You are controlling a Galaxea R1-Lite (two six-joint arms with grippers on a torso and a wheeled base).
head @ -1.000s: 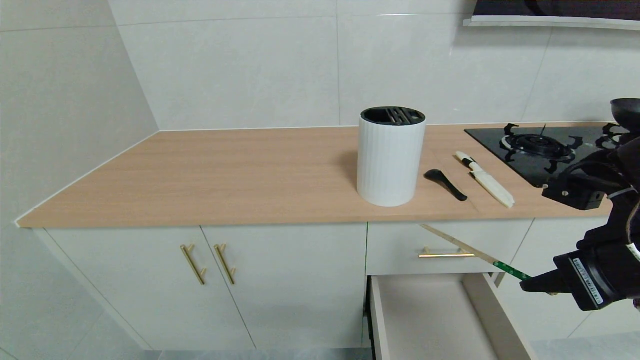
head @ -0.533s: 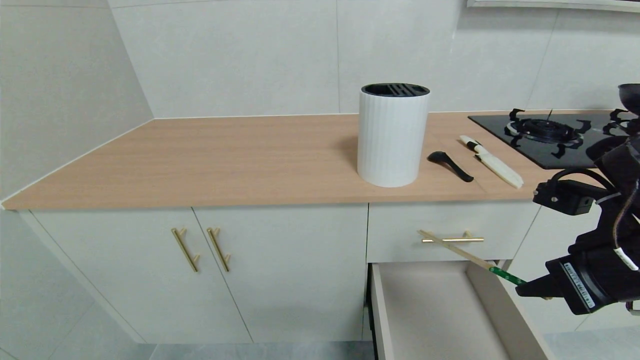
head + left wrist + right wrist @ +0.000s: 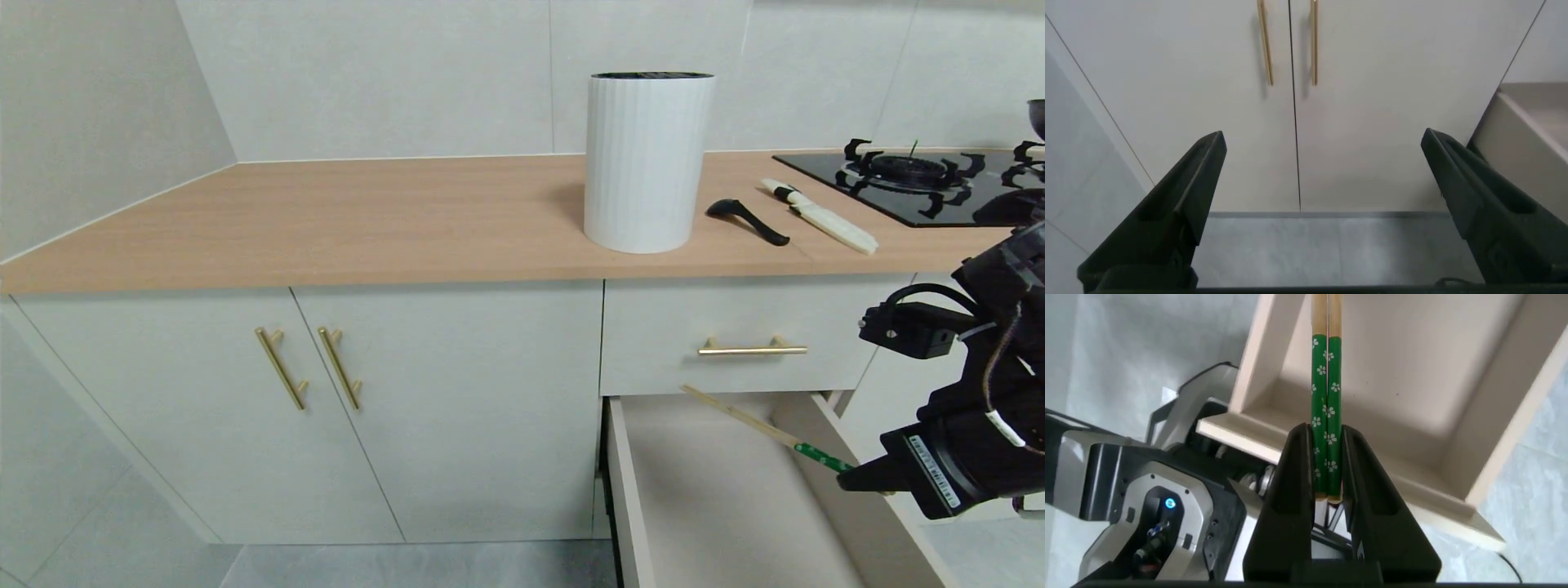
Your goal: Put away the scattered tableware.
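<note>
- Lowered since a second ago: the chopsticks (image 3: 759, 426). Their far tip stood against the shut upper drawer front by its gold handle (image 3: 751, 349); it now lies below that front, over the open drawer (image 3: 624, 482). The head camera has also dropped, so the whole scene sits higher in the head view.
- Chopsticks: one pair, side by side, of pale wood. The part toward the held end is green with small white flowers. They slant up and away from the right gripper (image 3: 853, 482), over the drawer's inside.
- Right gripper: its two black fingers are closed narrowly on the green part of the chopsticks (image 3: 1324, 392), one on each side. It hangs beside the drawer's right wall, below counter level.
- Left gripper (image 3: 1323, 143): fingers spread wide, holding nothing and touching nothing. It faces the cabinet doors (image 3: 1290, 98) with their two gold handles, above the grey floor.
- Open drawer: pulled out, pale beige inside, below the shut drawer.
- Counter (image 3: 367, 220): wood-toned top.
- Holder (image 3: 647, 163): tall white ribbed cylinder with a dark top, upright on the counter.
- Black spoon (image 3: 747, 220): flat on the counter, just to the right of the holder.
- Knife (image 3: 824, 219): pale, with a black band at the handle. It lies near the spoon, between it and the black stove (image 3: 906, 184).
</note>
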